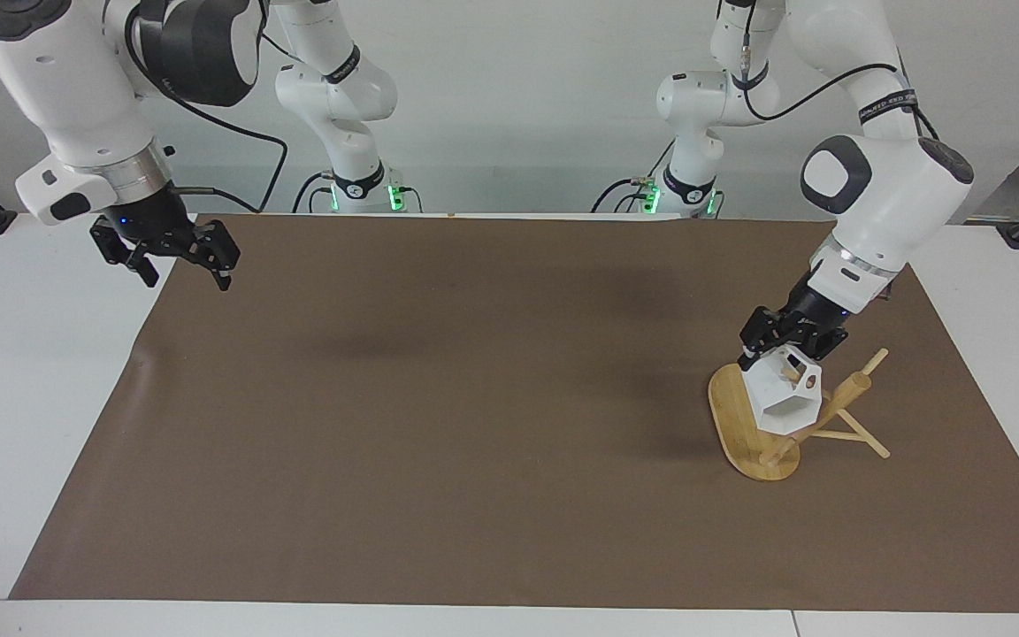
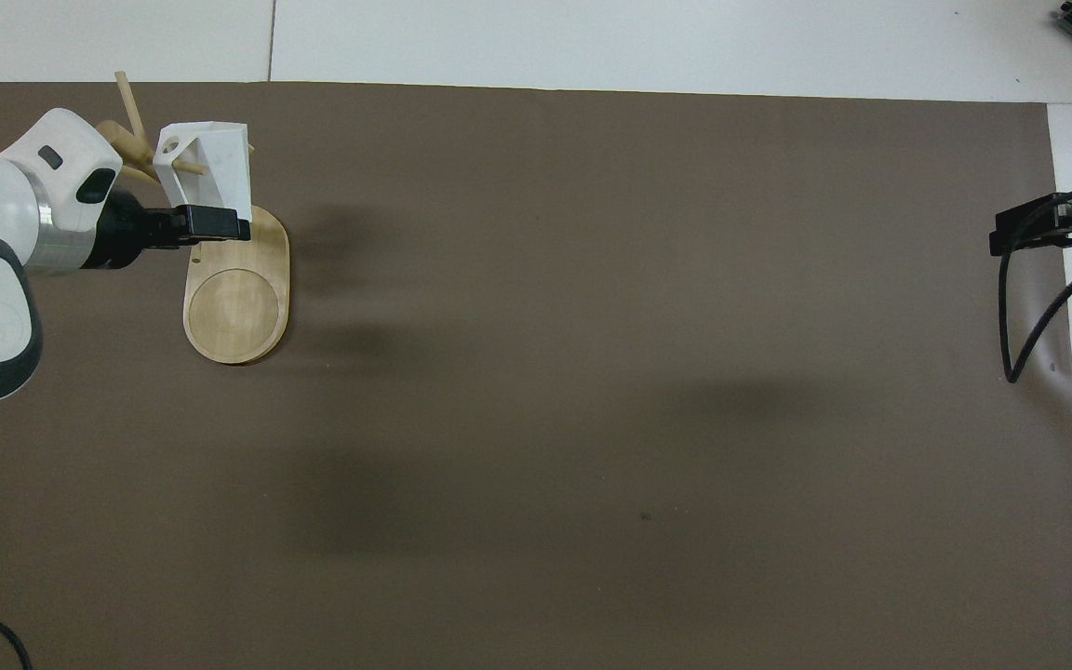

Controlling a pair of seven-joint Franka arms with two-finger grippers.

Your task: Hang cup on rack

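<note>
A brown mat (image 1: 474, 398) covers most of a white table (image 1: 32, 398), and two white robot arms stand at one long edge. Near the mat's edge at the left arm's end stands the bamboo mug tree (image 1: 739, 425), its oval base flat on the mat, its thick post rising from one end of the base with thin pegs sticking out. The white faceted mug (image 1: 782, 402) is tipped on its side above the base, its open hexagonal mouth facing away from the robots. Its blocky handle (image 1: 806, 376) is turned toward the post, and a peg (image 2: 184, 167) appears to pass through the handle's round hole, so the mug looks threaded on, which is why it is sideways. The left gripper (image 1: 777, 347) reaches down at a slant and sits right against the mug's upper end; I cannot tell whether the claw is clamped on the mug or has let go. I judge the hanging nearly done: what is left is a clean release, if the claw has not already let go, and a retreat that does not drag the mug off the peg. The right gripper (image 1: 180, 265) waits in the air over the mat's edge at the right arm's end, its claw spread wide and holding nothing, well clear of the work.
</note>
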